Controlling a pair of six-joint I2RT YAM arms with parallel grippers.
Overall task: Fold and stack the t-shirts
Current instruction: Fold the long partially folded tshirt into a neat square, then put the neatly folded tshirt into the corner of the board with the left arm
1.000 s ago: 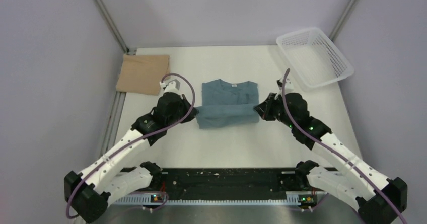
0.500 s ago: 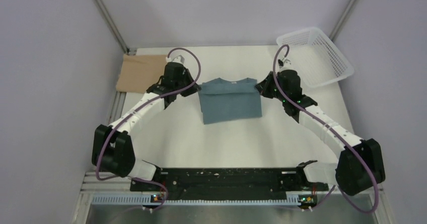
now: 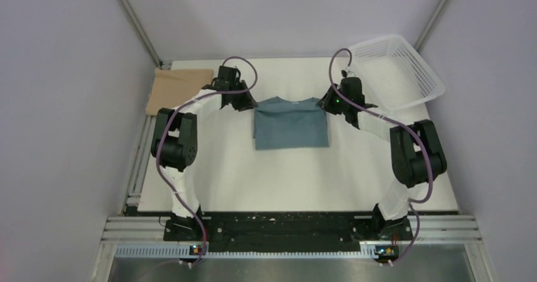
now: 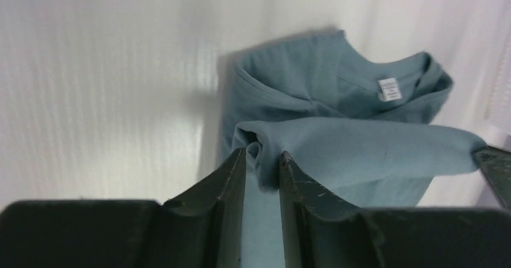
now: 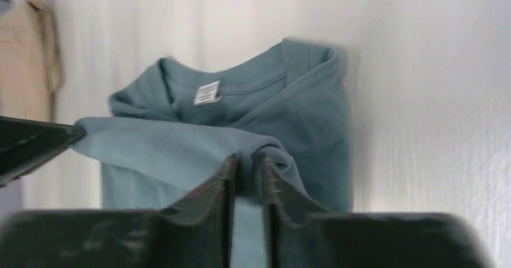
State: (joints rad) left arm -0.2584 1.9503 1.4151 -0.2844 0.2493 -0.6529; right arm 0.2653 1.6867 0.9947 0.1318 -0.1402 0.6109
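Note:
The teal-blue t-shirt (image 3: 291,125) lies in the middle of the table, collar at the far side, with a small white neck label (image 4: 390,89). Its folded edge is lifted and stretched between both grippers just short of the collar. My left gripper (image 3: 248,102) is opening to let go of the left corner of that edge (image 4: 261,153). My right gripper (image 3: 324,102) is opening to let go of the right corner (image 5: 248,158). The tan-beige t-shirt (image 3: 177,87) lies folded at the far left of the table, and also shows in the right wrist view (image 5: 27,45).
A white plastic mesh basket (image 3: 396,70) sits at the far right corner, just behind the right arm. The grey enclosure walls stand close on both sides. Both arms are stretched far out over the white table (image 3: 291,174).
Both grippers have carried the near edge of the teal-blue shirt away from the bases toward its collar, folding it over itself. Both arms are now stretched much farther out.

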